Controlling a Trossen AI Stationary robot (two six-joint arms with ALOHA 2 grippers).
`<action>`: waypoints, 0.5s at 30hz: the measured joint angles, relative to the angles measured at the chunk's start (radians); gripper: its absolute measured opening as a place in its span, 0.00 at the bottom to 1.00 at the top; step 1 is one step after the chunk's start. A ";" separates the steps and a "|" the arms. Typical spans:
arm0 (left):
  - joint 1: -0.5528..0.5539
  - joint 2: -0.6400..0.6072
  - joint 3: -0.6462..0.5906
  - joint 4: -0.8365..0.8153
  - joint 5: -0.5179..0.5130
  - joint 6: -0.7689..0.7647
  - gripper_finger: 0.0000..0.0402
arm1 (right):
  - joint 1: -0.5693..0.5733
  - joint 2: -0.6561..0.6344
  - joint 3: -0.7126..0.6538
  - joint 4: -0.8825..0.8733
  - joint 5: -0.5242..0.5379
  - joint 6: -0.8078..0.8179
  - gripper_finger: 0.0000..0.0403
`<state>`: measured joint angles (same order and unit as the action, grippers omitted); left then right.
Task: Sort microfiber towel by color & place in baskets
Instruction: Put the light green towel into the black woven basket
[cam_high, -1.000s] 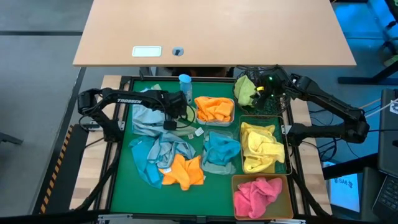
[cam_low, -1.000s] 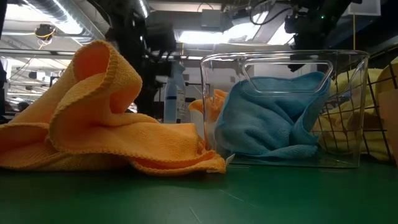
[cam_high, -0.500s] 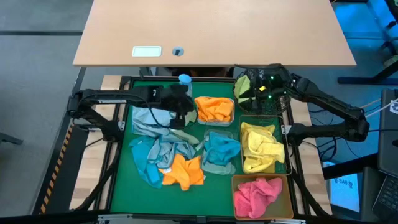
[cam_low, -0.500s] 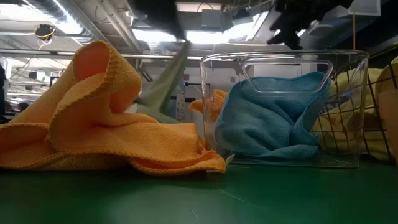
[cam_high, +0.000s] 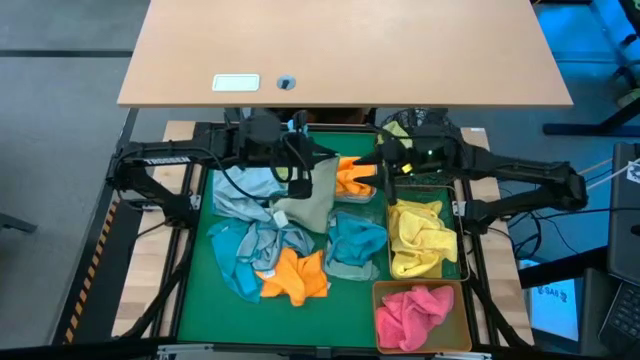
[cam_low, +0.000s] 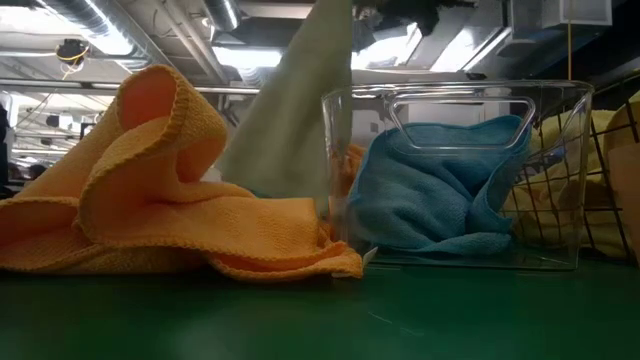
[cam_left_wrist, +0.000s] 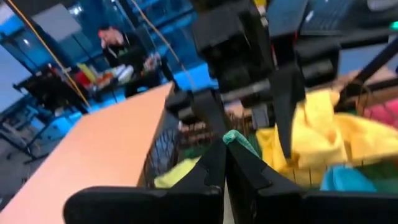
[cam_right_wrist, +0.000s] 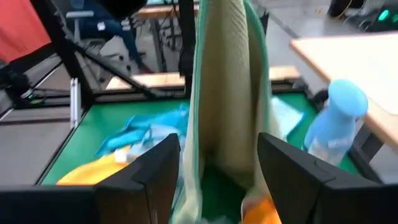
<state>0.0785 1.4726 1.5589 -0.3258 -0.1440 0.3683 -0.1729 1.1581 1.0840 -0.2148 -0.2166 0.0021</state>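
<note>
a light green towel (cam_high: 312, 197) was held pinched in the left tool (cam_high: 298, 178) and hung in a long limp drape above the green table (cam_high: 196, 290), between the loose pile and the white tub (cam_high: 372, 189) of orange cloth. the right tool (cam_high: 385, 168) was set just beside the hanging cloth with its fingers wide apart — a hand-over was judged to be the step in hand. next, the right fingers would need closing on the fabric before the left let go, then a carry to the black mesh basket (cam_high: 432, 176), where a green cloth already lay. the cloth looked soft, finely ribbed and floppy; the clear tub (cam_low: 455, 170) was rigid and glossy, holding a teal towel (cam_low: 430, 190).
</note>
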 joint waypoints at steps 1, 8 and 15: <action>-0.003 0.000 0.000 0.019 0.000 0.000 0.00 | 0.015 0.012 0.000 0.029 0.025 0.000 0.54; -0.013 0.000 0.000 0.054 0.000 0.000 0.00 | 0.089 0.092 0.000 0.215 0.094 -0.007 0.54; -0.015 0.000 0.000 0.055 0.011 0.000 0.00 | 0.110 0.162 0.000 0.354 0.095 -0.009 0.54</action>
<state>0.0635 1.4731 1.5585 -0.2710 -0.1326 0.3683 -0.0628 1.3199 1.0840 0.1392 -0.1218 -0.0071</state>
